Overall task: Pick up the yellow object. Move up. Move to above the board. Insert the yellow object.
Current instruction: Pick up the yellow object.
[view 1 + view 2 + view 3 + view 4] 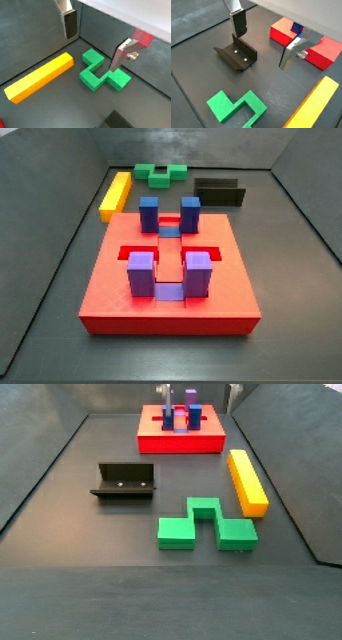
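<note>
The yellow object [40, 77] is a long yellow-orange bar lying flat on the dark floor, also seen in the wrist view [314, 105] and in both side views [116, 193] [247, 481]. It lies beside the board [167, 303], a red slab with upright purple-blue posts [150, 213]. My gripper [93, 42] hangs open above the floor with nothing between its fingers [68, 22]. The bar lies off to one side of it and is not touched. Parts of the board [281, 32] show behind the gripper [264, 40]. In a side view only the fingertips [167, 392] show at the top edge.
A green notched block [100, 72] [203, 524] lies next to the yellow bar. The fixture [238, 55] [124, 481] stands on the floor below the fingers. Grey walls enclose the floor on all sides.
</note>
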Tool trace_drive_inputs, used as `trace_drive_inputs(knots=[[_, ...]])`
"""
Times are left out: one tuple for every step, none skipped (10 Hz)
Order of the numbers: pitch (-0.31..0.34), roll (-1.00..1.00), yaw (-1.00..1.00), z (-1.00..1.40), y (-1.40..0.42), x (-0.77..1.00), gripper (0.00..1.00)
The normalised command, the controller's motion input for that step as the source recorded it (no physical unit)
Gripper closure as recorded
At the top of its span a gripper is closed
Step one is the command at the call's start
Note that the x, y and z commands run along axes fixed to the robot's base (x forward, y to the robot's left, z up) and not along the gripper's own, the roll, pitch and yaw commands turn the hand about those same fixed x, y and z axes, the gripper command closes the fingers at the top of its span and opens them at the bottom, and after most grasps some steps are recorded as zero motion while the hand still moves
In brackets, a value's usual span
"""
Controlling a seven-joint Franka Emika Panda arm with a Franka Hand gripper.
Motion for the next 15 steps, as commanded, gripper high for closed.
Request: trace_drive_inputs(knots=[[-0.04,0.0,0.0,-0.07,0.0,0.0,0.0],[0.0,0.01,0.0,0.0,0.0,0.0,0.0],[-0.066,0.0,-0.11,0.0,0.07,-0.29,0.0],[0.0,0.25,0.0,-0.1,-0.51,-0.17,0.0],[-0.034,0.19,-0.02,-0.24,-0.68,-0.23,0.0],[-0.131,0.12,-0.06,-0.26,-0.7,-0.35,0.0],[-0.194,0.07,-0.1,-0.3,-0.67,-0.4,0.0],[-0.214,0.08,-0.19,-0.35,-0.53,-0.54,0.0],[-0.129,0.09,-0.27,-0.28,-0.23,-0.75,0.0],[-0.149,0.0,-0.34,-0.25,0.02,-0.87,0.0],[-0.219,-0.08,-0.38,-0.14,0.28,-0.71,0.0],[-0.227,-0.11,-0.38,-0.05,0.37,-0.42,0.0],[-0.207,-0.09,-0.36,-0.09,0.41,-0.25,0.0],[-0.164,0.0,-0.23,-0.34,0.26,-0.13,0.0],[-0.137,0.02,-0.1,-0.53,0.0,-0.15,0.0]])
